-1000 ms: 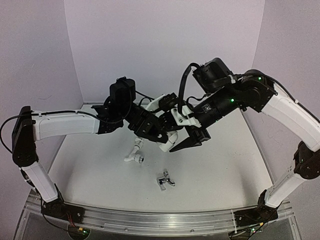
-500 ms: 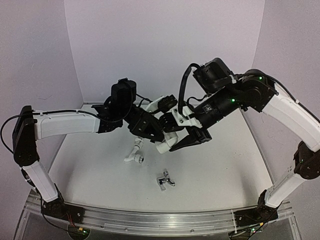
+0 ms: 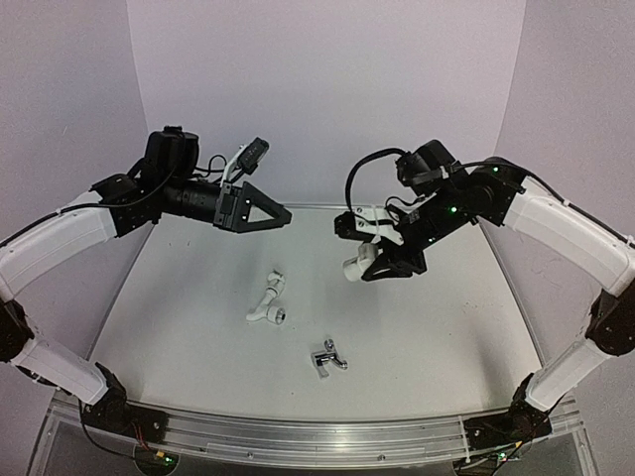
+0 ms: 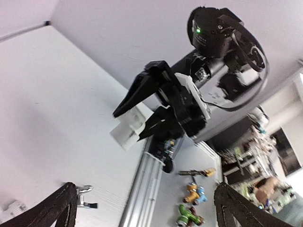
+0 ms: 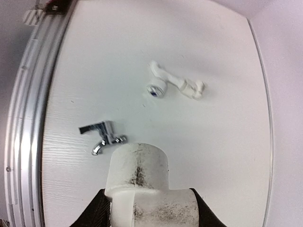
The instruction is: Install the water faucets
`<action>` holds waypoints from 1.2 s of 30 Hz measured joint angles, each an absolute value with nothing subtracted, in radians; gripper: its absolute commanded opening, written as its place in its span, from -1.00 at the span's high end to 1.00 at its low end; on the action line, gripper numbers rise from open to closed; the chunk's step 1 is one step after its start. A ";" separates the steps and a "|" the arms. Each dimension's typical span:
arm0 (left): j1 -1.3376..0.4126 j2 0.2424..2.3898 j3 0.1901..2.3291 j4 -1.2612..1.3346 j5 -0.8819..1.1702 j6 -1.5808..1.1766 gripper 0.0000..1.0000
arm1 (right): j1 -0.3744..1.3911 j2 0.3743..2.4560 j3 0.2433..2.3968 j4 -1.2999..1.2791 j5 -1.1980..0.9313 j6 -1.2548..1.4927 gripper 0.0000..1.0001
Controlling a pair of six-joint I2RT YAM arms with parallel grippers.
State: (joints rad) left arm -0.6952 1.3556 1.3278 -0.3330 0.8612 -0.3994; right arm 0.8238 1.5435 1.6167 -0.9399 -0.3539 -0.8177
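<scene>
White grimy plastic pipe fitting (image 5: 137, 172) sits clenched in your right jaws; left jaws hang released at ten o'clock.

**Cut off and covered**

The right wrist view's bottom edge cuts the white pipe fitting (image 5: 144, 189); the right gripper's fingers (image 5: 94, 213) show only as dark slivers. In the left wrist view a left gripper finger (image 4: 52, 210) covers part of the chrome faucet (image 4: 85, 190); beyond the near edge of the desk (image 4: 57, 104) everything blurs.

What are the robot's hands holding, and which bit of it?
The right gripper holds a white plastic pipe fitting by its back section, between its fingers; the wide round end sticks out. The left gripper is open and empty.
</scene>
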 measured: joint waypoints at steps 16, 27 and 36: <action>-0.692 1.355 1.280 -0.569 0.247 -0.427 -0.99 | 0.323 2.041 1.592 -0.888 -0.033 -0.763 0.37; -0.692 1.356 1.279 -0.595 0.230 -0.427 -0.99 | 0.321 2.144 1.671 -0.877 0.031 -0.754 -0.16; -0.692 1.370 1.279 -0.602 0.232 -0.418 -0.99 | 0.321 2.147 1.690 -0.886 0.032 -0.745 -0.44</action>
